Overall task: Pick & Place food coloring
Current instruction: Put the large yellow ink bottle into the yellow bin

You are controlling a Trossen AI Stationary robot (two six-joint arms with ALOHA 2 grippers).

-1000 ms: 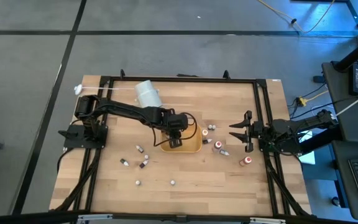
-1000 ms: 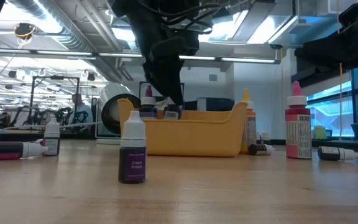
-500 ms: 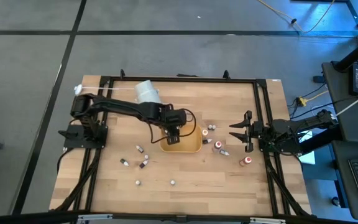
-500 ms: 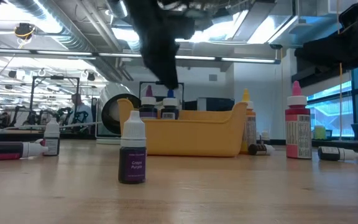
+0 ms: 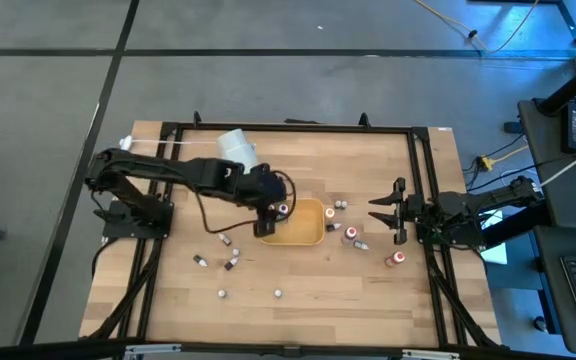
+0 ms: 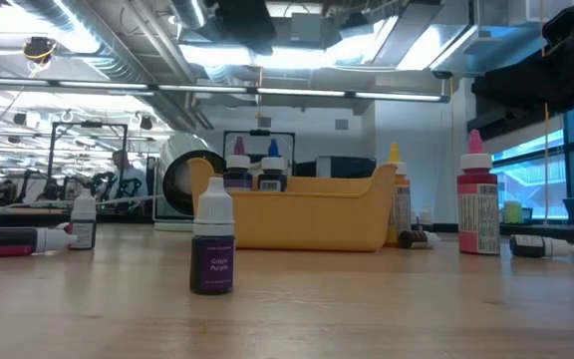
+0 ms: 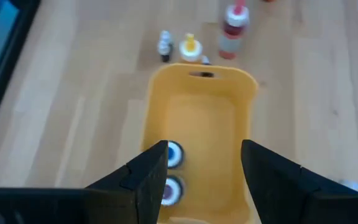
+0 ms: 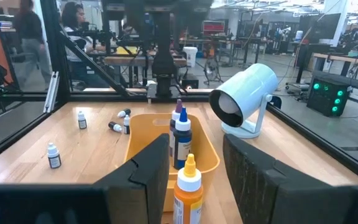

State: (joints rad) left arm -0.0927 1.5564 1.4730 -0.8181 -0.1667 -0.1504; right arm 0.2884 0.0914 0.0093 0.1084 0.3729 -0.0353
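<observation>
While the left end effector [image 7: 204,171] hangs over the near end of the orange tray [image 5: 308,236] with its fingers [image 7: 146,177] spread apart and nothing between them, two food coloring bottles [image 7: 169,173] stand upright side by side inside the tray, at the end beneath it. From table height their purple and blue tips [image 6: 255,150] show above the tray's wall. A yellow-capped bottle [image 7: 190,48] and a red bottle [image 7: 232,30] stand on the table [image 5: 318,285] just beyond the tray's far end, next to a small dark one [image 7: 164,45]. More small bottles [image 5: 226,256] lie scattered on the boards left of the tray and toward the front edge, and a purple one [image 6: 213,244] stands upright close to the low camera. A large white cylinder [image 5: 236,150] lies near the back edge of the table. The right end effector [image 8: 194,180] waits at the right side of the table, pointing toward the tray, its fingers parted and holding nothing, with the yellow-capped bottle just ahead of them.
</observation>
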